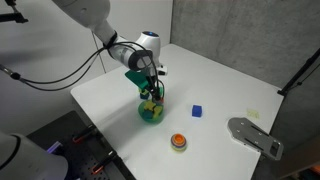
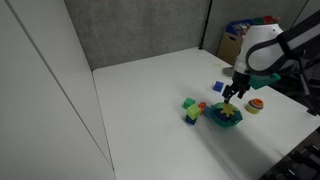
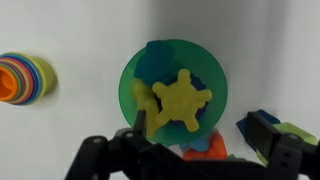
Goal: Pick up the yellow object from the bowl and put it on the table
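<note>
The jaws stand apart and hold nothing. In the wrist view their dark fingers (image 3: 98, 158) sit wide to either side, and the small bright yellow star-shaped toy piece (image 3: 182, 100) lies straight ahead of the gap, about midway across the closing line. It rests inside the small round teal-green bowl (image 3: 126, 102), on top of other bits (a blue piece (image 3: 155, 60) on the far side from the jaws, another yellow piece (image 3: 205, 150) on the near side).

We judge that the yellow piece has no real long axis, since its outline is a rough star. The closing direction therefore matters little, and what counts is that it lies directly under the jaws. In both exterior views the jaws hang over the bowl (image 1: 152, 116) (image 2: 225, 120), above the flat matte white bench (image 1: 220, 80). The fingertips are above the level of the rim. The next move, as we judge it, calls for a straight descent and a close on the star's points, clear of the bowl's wall.
</note>
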Tool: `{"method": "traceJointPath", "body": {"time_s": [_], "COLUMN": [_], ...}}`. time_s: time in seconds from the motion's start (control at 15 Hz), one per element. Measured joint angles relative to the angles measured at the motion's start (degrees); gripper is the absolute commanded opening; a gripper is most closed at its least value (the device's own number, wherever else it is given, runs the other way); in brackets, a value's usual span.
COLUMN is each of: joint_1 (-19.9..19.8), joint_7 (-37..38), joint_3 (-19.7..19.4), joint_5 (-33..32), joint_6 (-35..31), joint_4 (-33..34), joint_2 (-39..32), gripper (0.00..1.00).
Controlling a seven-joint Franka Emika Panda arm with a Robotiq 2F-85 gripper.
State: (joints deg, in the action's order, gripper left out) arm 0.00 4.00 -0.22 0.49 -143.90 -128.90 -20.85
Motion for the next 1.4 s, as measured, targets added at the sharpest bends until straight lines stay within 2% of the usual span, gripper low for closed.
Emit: {"method": "traceJointPath", "body": {"time_s": [0.13, 0.2, 0.27, 0.33, 0.53, 0.87, 1.0, 1.07, 1.4], "joint_1": [0.04, 0.07, 0.08, 0.1, 0.17, 0.19, 0.17, 0.14, 0.11], "joint_7": [-0.06, -0.11, -0.15, -0.16, -0.17, -0.17, -0.16, -0.13, 0.06], "joint_3": [0.0, 0.0, 0.01, 0.01, 0.0, -0.14, -0.34, -0.38, -0.76], "joint_5": [0.0, 0.0, 0.0, 0.0, 0.0, 0.0, 0.0, 0.02, 0.03], "joint_6": [-0.78, -1.32, -1.74, -2.24, -3.5, -3.47, -3.09, -2.62, 0.56], "joint_4": [0.48, 0.69, 0.96, 1.28, 1.92, 2.89, 3.34, 3.54, 4.78], "joint_2": [-1.95, -2.79, -3.62, -4.38, -6.08, -6.52, -6.31, -6.09, -3.44], "gripper": [0.98, 0.74, 0.74, 0.68, 0.42, 0.05, 0.01, 0.05, 0.04]}}
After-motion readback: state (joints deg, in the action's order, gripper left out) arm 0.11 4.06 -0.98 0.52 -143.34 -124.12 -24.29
